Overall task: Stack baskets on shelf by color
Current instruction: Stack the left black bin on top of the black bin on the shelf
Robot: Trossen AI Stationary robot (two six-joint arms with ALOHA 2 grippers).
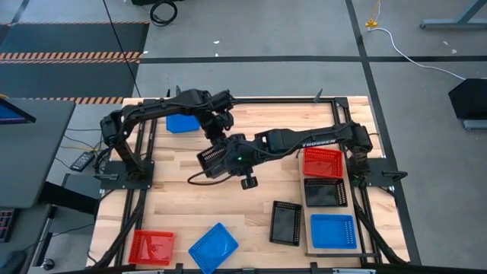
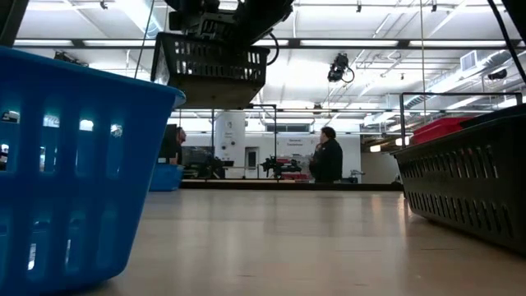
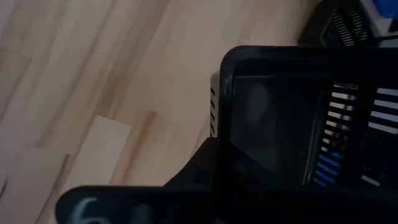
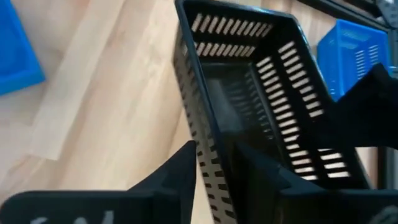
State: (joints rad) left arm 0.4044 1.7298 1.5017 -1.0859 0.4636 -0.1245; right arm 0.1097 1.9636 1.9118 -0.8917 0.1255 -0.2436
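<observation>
A black mesh basket (image 1: pixel 215 160) hangs in the air over the middle of the table, and the low view shows it high up (image 2: pixel 210 66). My right gripper (image 1: pixel 237 157) reaches it from the table's right and is closing on it. My left gripper (image 1: pixel 217 131) holds the basket at its far side, and the basket's rim (image 3: pixel 219 124) fills the left wrist view. The shelf (image 1: pixel 307 221) stands on the table's right side. It carries a red basket (image 1: pixel 323 161), a black one (image 1: pixel 326 192) and a blue one (image 1: pixel 333 230). My right gripper is closing on the black basket's side wall (image 4: pixel 202 146), near the end closest to it. One finger (image 4: pixel 261 168) is inside the basket and the other (image 4: pixel 168 174) is outside, with the slotted wall between them. It comes slanting steeply down from the table's right. The basket is lifted clear, opening upward.
Loose baskets sit flat on the tabletop: a blue one (image 1: pixel 181 123) at the far side under the left arm, a black one (image 1: pixel 285 223) beside the shelf, a blue one (image 1: pixel 213 247) and a red one (image 1: pixel 151 246) at the near edge. People stand in the room behind.
</observation>
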